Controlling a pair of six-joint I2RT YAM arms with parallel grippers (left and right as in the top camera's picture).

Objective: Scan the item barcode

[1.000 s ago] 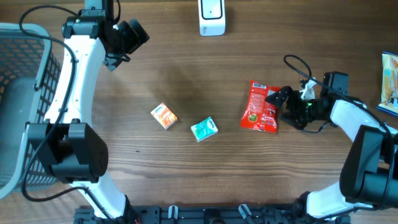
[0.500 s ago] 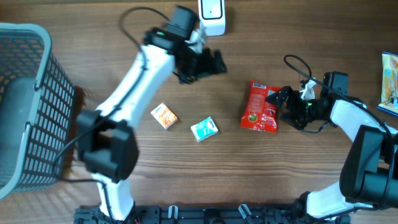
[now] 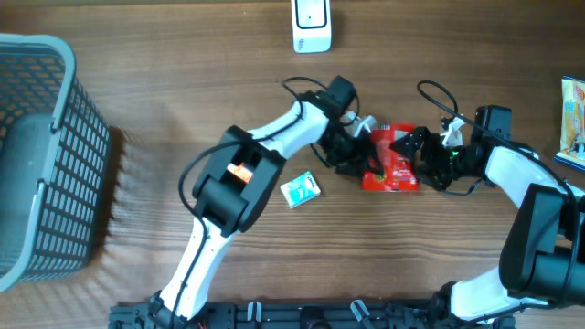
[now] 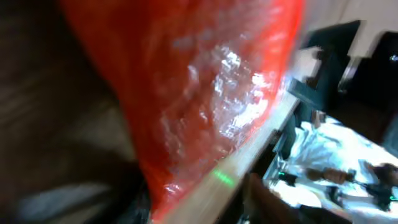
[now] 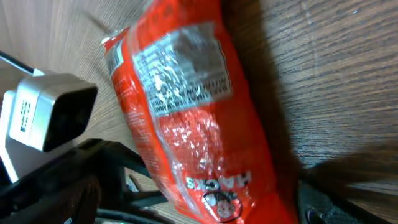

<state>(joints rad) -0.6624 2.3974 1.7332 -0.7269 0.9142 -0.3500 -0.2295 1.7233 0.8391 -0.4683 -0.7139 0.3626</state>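
Note:
A red snack packet [image 3: 393, 163] lies flat on the wooden table, and its printed label shows in the right wrist view [image 5: 186, 118]. My left gripper [image 3: 363, 157] is at the packet's left edge. Its wrist view is blurred and filled with the red packet [image 4: 186, 81], so the jaws' grip is unclear. My right gripper [image 3: 419, 153] stands open at the packet's right side, with the packet's end lying between its fingers [image 5: 208, 199]. The white scanner [image 3: 311, 26] stands at the table's far edge, apart from both grippers.
A teal box [image 3: 300, 189] lies left of the packet. An orange box [image 3: 240, 172] shows partly under the left arm. A grey mesh basket [image 3: 41, 155] fills the left side. A colourful pack [image 3: 573, 119] lies at the right edge.
The left arm has swept from the far left corner across to the red packet. The packet has shifted slightly right. The right arm has stayed put.

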